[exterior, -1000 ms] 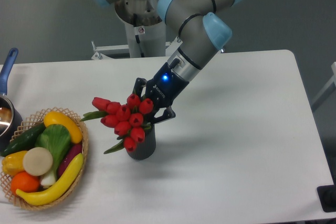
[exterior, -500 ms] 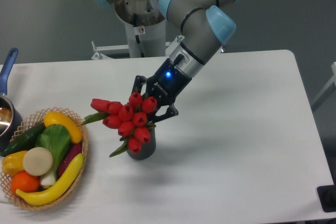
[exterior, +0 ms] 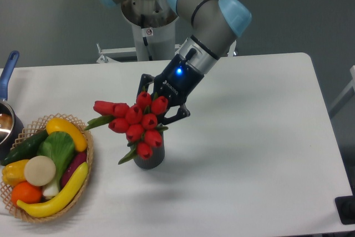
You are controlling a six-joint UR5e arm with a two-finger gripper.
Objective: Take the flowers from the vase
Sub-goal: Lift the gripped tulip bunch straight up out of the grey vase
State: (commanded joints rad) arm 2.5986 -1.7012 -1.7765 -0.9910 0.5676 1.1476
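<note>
The flowers (exterior: 135, 121), a bunch of red tulip buds with green leaves, lean to the left over the dark grey ribbed vase (exterior: 150, 157), which stands upright on the white table. My gripper (exterior: 159, 109) is shut on the flowers just behind the buds, its black fingers either side of the bunch. The stems between the bunch and the vase mouth are hidden by the buds, so I cannot tell whether they are clear of the vase.
A woven basket (exterior: 87, 159) of colourful fruit and vegetables sits at the front left. A blue-handled metal pot (exterior: 6, 109) is at the left edge. The table's front edge is out of view, well below the vase.
The gripper has risen a little with the flowers, lifting the bunch higher above the vase. The vase has stayed in place.
</note>
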